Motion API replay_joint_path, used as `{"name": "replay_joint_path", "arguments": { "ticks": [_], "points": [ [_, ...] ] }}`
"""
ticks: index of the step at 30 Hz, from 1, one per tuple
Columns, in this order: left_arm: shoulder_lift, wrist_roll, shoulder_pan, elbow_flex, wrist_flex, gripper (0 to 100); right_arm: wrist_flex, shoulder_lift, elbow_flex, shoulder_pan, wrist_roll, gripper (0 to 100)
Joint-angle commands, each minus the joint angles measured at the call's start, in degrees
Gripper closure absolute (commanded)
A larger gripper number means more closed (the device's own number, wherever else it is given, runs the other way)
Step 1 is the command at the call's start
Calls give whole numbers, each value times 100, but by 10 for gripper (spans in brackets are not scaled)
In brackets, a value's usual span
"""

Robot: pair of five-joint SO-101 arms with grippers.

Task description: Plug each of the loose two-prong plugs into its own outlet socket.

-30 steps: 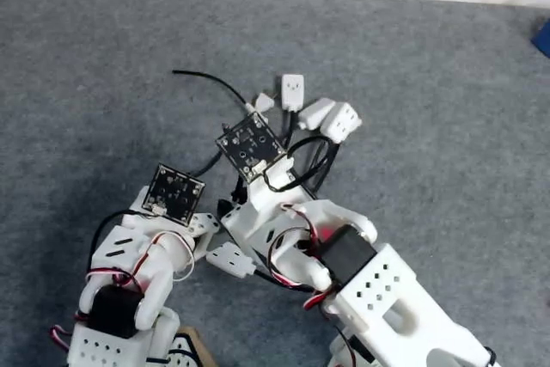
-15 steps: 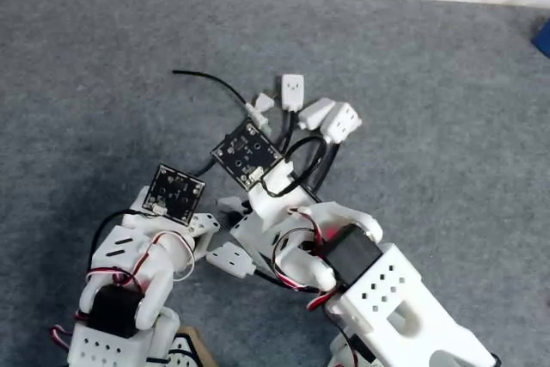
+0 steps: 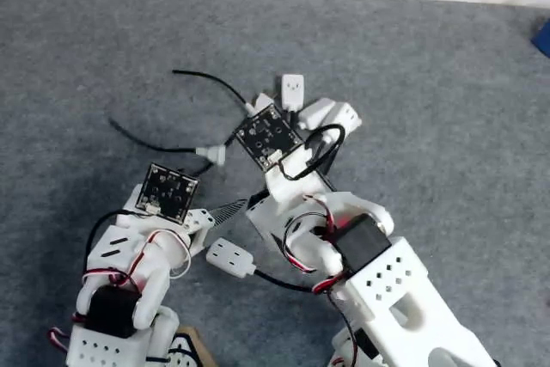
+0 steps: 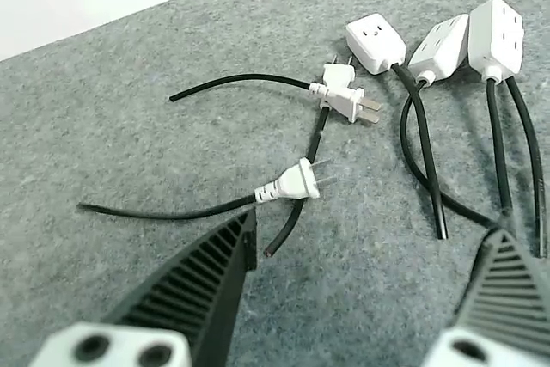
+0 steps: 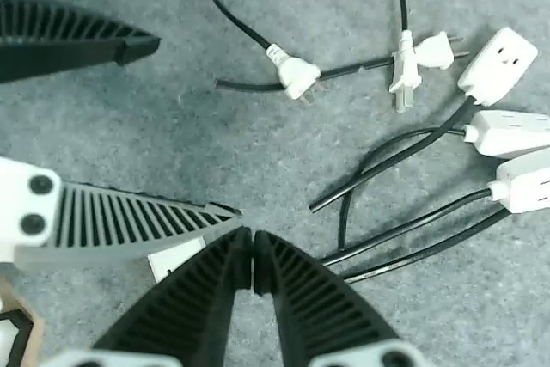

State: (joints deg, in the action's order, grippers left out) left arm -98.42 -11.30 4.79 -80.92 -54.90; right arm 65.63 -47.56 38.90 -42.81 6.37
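- Plugs are hard to count from the high view: the near plug (image 3: 212,154) is plain, but the far pair (image 3: 258,102) is half covered by the right arm's wrist board (image 3: 271,137).
- In the right wrist view the far pair lies one plug against the other, crossed. One plug's prongs point at the nearest socket.
- The three sockets (image 4: 438,47) sit in a cluster just beside that pair. Their black cords (image 4: 430,169) run back toward the arms, and two are cut off behind a finger of my left tool (image 4: 374,225).
- A fourth socket (image 3: 230,255) lies apart, between the two arms. Its cord goes under the right arm, and in the right wrist view it is mostly hidden behind the fingers.
- Each plug is white with two bare metal prongs and a short black cord. None is seated in a socket.
- The near plug lies flat on the grey counter (image 3: 447,83), just ahead of one left fingertip, prongs turned toward the cluster.
- The left tool is spread wide and holds nothing.
- The right tool (image 5: 252,268) is pressed together with nothing between its fingers, close to the fourth socket. I cannot tell whether it touches the counter.
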Motion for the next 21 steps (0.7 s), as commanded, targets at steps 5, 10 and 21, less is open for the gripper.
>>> {"name": "replay_joint_path", "arguments": {
  "ticks": [5, 10, 21],
  "points": [
    [-48, -26, -567, 66, 334, 627, -681, 4, 154, 84, -79, 988],
    [259, 211, -1437, 101, 510, 627, -1376, 716, 497, 92, -70, 889],
    [4251, 1090, -2404, 2053, 510, 627, -673, 5534, -3459, -532, 1943, 779]
  ]
}}
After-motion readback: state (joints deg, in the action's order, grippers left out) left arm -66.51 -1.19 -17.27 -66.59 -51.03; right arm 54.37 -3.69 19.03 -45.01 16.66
